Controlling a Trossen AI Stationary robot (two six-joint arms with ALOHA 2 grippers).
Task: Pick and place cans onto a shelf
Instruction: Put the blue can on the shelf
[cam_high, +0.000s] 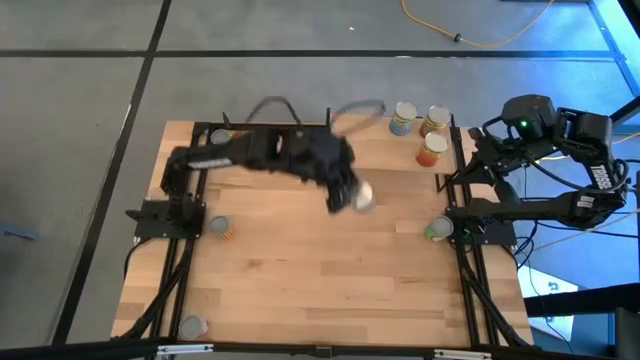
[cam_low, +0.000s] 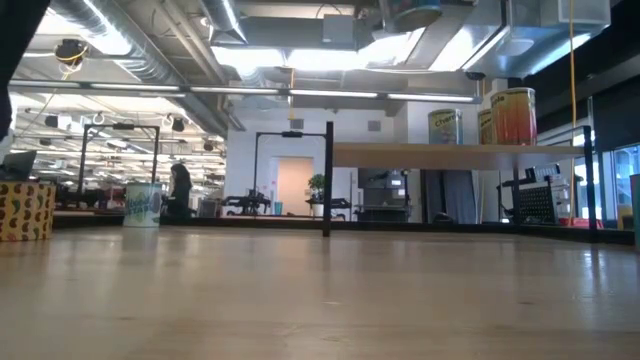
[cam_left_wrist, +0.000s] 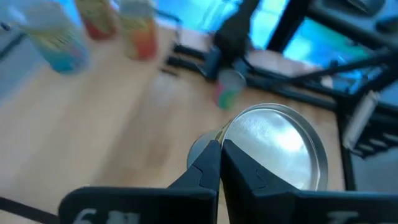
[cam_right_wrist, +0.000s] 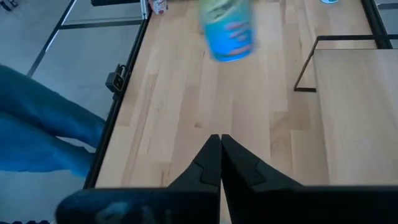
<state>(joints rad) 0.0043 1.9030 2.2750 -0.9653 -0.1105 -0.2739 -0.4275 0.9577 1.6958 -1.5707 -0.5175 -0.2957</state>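
Note:
My left gripper (cam_high: 347, 195) is over the middle of the table, shut on a can with a silvery lid (cam_left_wrist: 277, 146). The same can shows blurred, with a green and blue label (cam_right_wrist: 227, 28), clear of the wood. Three cans (cam_high: 403, 118) (cam_high: 435, 120) (cam_high: 430, 150) stand upright on the shelf (cam_low: 450, 153) at the far right. More cans stand on their bases on the tabletop, one at the right edge (cam_high: 437, 230) and three on the left (cam_high: 218, 227) (cam_high: 190, 325). My right gripper (cam_right_wrist: 219, 146) is shut on nothing, held high at the table's right edge. My left gripper pinches the can at the rim of its lid (cam_left_wrist: 227, 134), its two fingers (cam_left_wrist: 208, 162) nearly together. They come from the table's left, slanting down. The can is lifted clear of the table, lid facing up; what lies between the fingers is hidden by the fingers themselves.
Black metal frame bars (cam_high: 460, 250) run along both sides of the table, and thin black posts (cam_low: 328, 180) carry the shelf. Bare wood (cam_high: 320, 280) lies across the near half. Cables hang from the right arm (cam_high: 530, 130).

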